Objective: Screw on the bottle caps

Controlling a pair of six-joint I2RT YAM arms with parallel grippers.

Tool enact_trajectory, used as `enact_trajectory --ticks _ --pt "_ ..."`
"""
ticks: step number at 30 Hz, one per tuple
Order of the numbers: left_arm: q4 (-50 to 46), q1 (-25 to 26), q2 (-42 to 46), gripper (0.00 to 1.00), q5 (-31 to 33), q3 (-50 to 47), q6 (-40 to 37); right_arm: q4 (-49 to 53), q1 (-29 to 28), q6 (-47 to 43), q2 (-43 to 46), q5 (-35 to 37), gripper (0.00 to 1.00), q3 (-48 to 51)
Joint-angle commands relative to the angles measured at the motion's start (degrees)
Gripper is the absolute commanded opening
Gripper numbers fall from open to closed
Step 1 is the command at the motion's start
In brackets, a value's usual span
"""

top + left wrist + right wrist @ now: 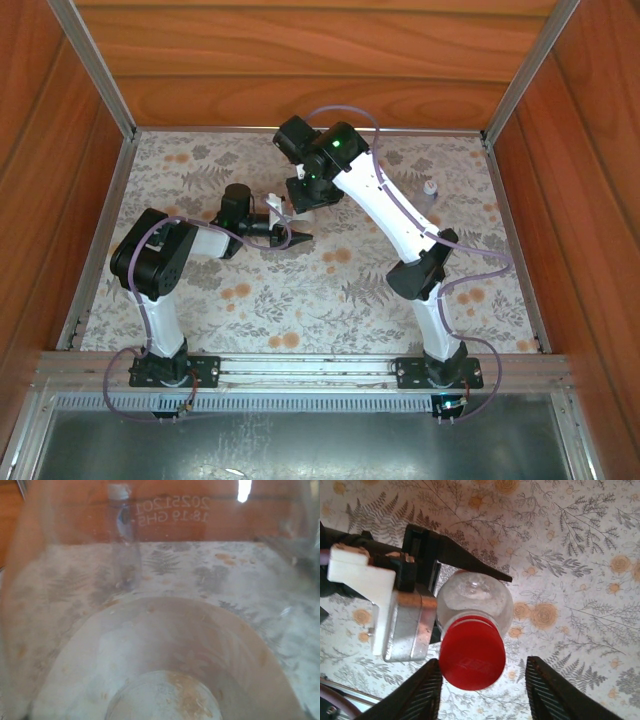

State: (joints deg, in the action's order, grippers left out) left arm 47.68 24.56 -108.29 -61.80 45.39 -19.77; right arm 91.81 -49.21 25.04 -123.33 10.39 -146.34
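My left gripper (287,233) is shut on a clear bottle (475,600) and holds it above the mat near the table's middle. A red cap (471,657) sits on that bottle's neck. In the right wrist view my right gripper (487,692) is open around the cap: the left finger stands at the cap's edge and the right finger (555,690) is well clear of it. The held bottle's wall (165,645) blurs the left wrist view. A second small clear bottle (430,192) with a white cap (431,184) stands upright at the back right.
Wooden walls and aluminium posts (95,70) enclose the floral mat (300,300). The right arm (390,215) reaches diagonally across the middle toward the left gripper. A purple cable (470,250) loops beside the right arm.
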Motion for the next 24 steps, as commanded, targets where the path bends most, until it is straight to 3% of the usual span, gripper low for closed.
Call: enact_trajectory --ticks 1,4,9,11,14,17,20,24 --pt "-10.24 0.23 -2.41 0.56 1.38 -1.89 -0.93 3.21 0.77 -2.44 0.33 -0.36 0.54 -0.44" --pt "-10.3 0.23 -2.37 0.56 1.41 -1.97 -1.06 0.96 0.96 -5.43 1.85 -2.29 0.6 0.36" --pt "-10.45 0.25 -2.19 0.56 1.42 -2.14 -1.78 -6.36 1.13 -18.32 7.43 -10.42 0.79 5.42" --pt "-10.57 0.39 -2.1 0.56 1.1 -2.15 -2.2 -10.0 1.29 -23.58 11.34 -10.69 0.79 9.84" --pt "-10.85 1.04 -1.88 0.56 0.64 -2.14 -3.07 -12.1 1.74 -32.46 15.67 -9.26 0.67 15.46" --pt "-11.63 1.65 -1.77 0.56 0.55 -2.08 -3.84 -11.84 2.4 -41.67 17.99 -9.54 0.68 18.6" --pt "-13.16 2.06 -1.75 0.56 0.47 -1.73 -4.68 -12.54 2.54 -54.72 20.79 -14.59 0.74 23.52" --pt "-14.69 2.45 -1.32 0.56 0.54 -1.62 -5.93 -16.07 4.04 -66.84 23.19 -19.19 0.74 30.14"
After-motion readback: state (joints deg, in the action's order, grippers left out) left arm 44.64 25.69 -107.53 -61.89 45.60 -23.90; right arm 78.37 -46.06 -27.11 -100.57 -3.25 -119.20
